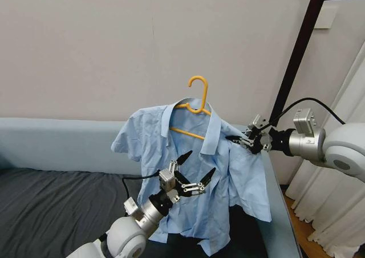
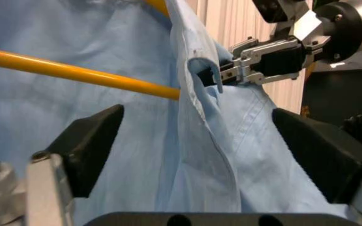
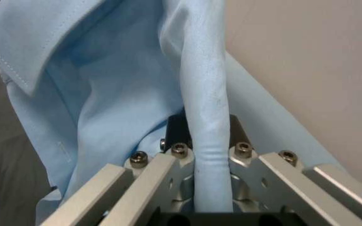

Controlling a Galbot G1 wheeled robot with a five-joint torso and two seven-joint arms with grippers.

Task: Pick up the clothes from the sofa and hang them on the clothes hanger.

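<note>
Your R gripper [image 1: 232, 139] was clamped on the blue shirt [image 1: 148, 147] at its shoulder. Shirt was draped on yellow hanger [image 1: 205, 94], above sofa [image 1: 57, 141]. L gripper [image 1: 197, 166] was fingers apart, just in front of shirt.

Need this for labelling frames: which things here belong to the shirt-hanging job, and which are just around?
Job: blue shirt, with the orange hanger in it; right gripper, fingers shut on the shirt's edge; left gripper, fingers open in front of the shirt; sofa.
Just around: dark seat cover; black pole; white curtain; wall.
</note>
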